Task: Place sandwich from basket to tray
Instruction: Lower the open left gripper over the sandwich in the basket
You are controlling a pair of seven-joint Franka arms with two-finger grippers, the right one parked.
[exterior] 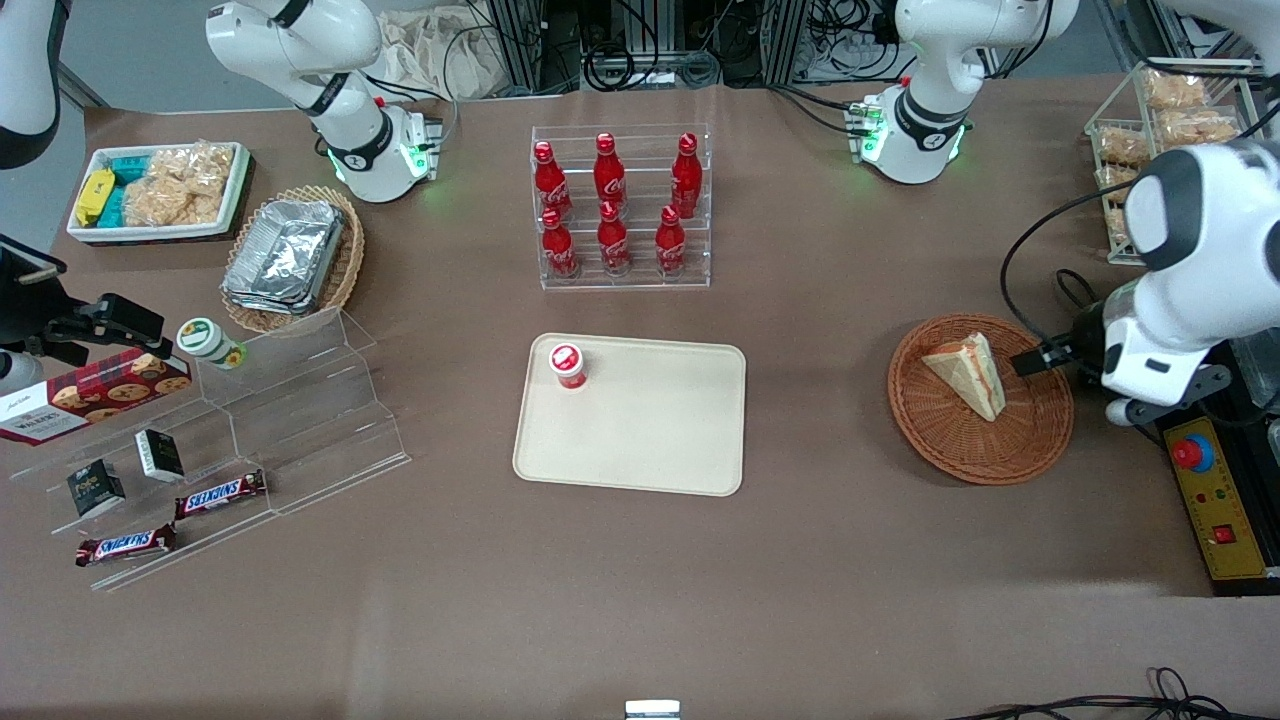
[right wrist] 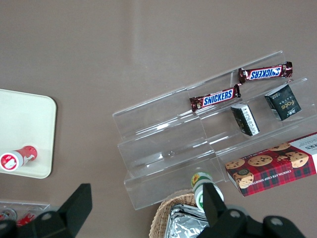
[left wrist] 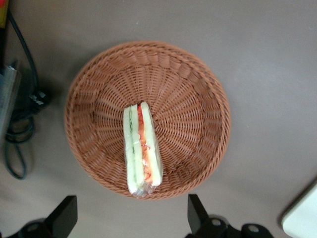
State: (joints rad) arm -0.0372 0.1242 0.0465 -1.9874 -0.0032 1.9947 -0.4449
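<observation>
Front view: the sandwich (exterior: 968,373) lies in the basket (exterior: 980,450) toward the working arm's end of the table, well apart from the tray (exterior: 650,440), where a red-capped bottle (exterior: 567,364) stands. Left wrist view: the gripper (left wrist: 131,218) hangs above the basket's rim — fingers (left wrist: 64,214) spread wide, grasping nothing — and the sandwich shows its red and green filling.
</observation>
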